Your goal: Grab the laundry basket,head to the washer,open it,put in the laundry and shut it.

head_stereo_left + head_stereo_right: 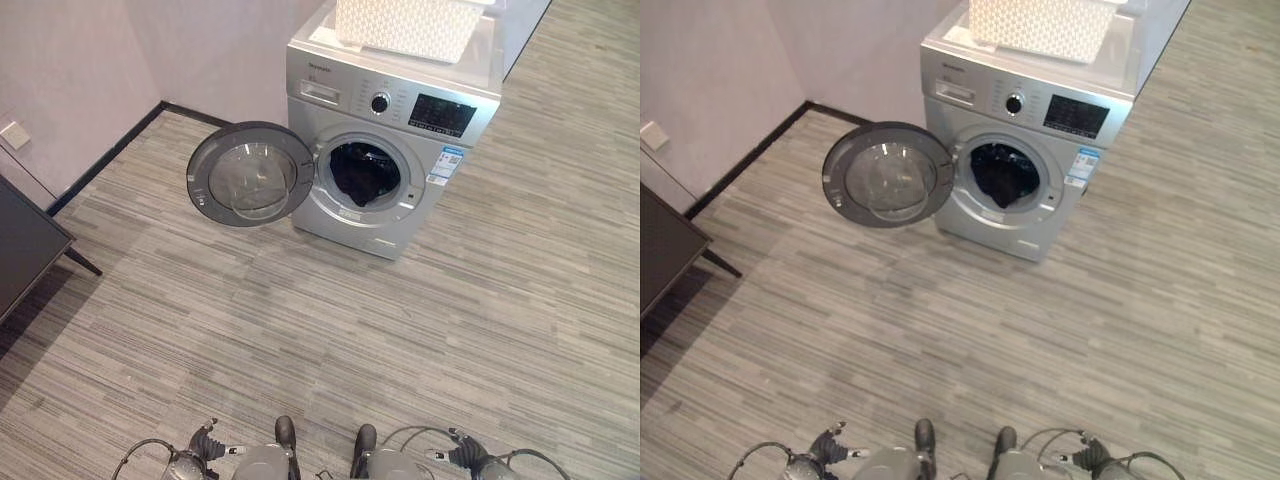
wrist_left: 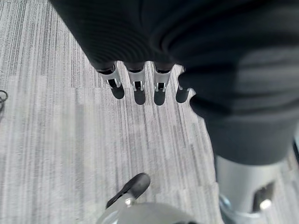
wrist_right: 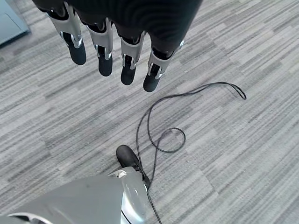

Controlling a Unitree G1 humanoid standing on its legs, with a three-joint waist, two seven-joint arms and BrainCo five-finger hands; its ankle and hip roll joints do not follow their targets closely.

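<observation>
The silver front-loading washer (image 1: 455,165) stands against the back wall, a good stretch of floor away from me. Its round door (image 1: 250,174) is swung wide open to the left. Dark laundry (image 1: 362,174) lies inside the drum and hangs a little over the opening's rim. On top of the washer rests the white laundry basket (image 1: 405,25). My left hand (image 2: 135,86) and my right hand (image 3: 105,51) hang low at my sides over the floor, fingers straight, holding nothing.
A dark table (image 1: 25,250) on slanted legs stands at the left by the wall. A black baseboard (image 1: 105,160) runs along the wall's foot into the corner beside the washer. Striped grey flooring (image 1: 330,330) lies between me and the washer.
</observation>
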